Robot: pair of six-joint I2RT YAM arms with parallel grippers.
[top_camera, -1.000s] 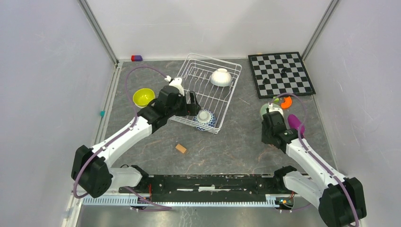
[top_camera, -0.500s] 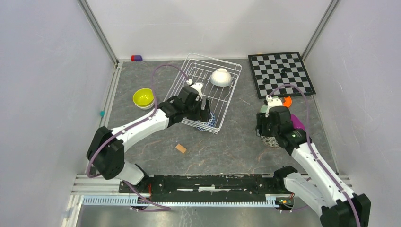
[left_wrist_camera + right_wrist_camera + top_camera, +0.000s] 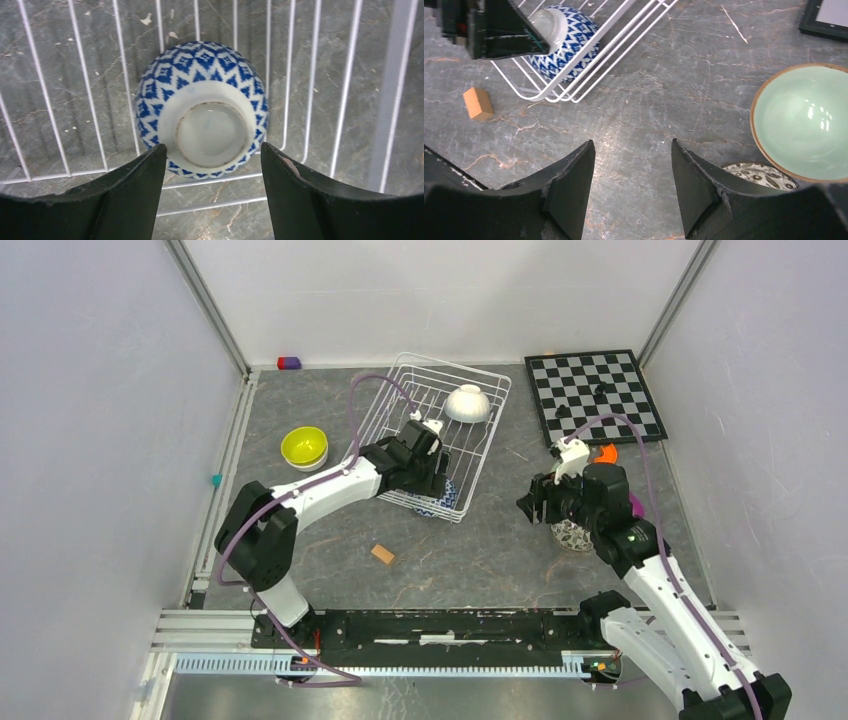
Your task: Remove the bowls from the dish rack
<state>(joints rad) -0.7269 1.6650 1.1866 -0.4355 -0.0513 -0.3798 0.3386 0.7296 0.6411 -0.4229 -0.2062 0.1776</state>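
Far off to the left of the left gripper (image 3: 433,483), well apart from it: a small yellow-green round ceramic bowl (image 3: 304,447), upright on the grey marbled table (image 3: 480,550).

Left gripper down in the near corner of the rectangular white wire dish rack (image 3: 478,445), jaws apart. Straight ahead of its black fingers (image 3: 145,170), and between them: a blue-and-white patterned ceramic bowl (image 3: 200,105), upside down on the rack wires, foot ring facing the wrist camera. Contact with either finger: cannot tell. From above, mostly hidden under the wrist, only an edge showing (image 3: 445,502). Beyond the gripper, at the rack's far end: a white ceramic bowl (image 3: 467,403), upside down on the wires. Back on the near side, outside the rack: a small tan block (image 3: 382,554).

Right gripper (image 3: 630,144) over bare table, jaws apart, nothing between them. Off to its right: a pale green ceramic bowl with a brown rim (image 3: 801,120), upright, cut off by the frame edge. Tucked beneath that: a dark-speckled bowl (image 3: 756,172), mostly covered, and half under the arm from above. Ahead and to the left of this gripper: the rack corner with the patterned bowl.
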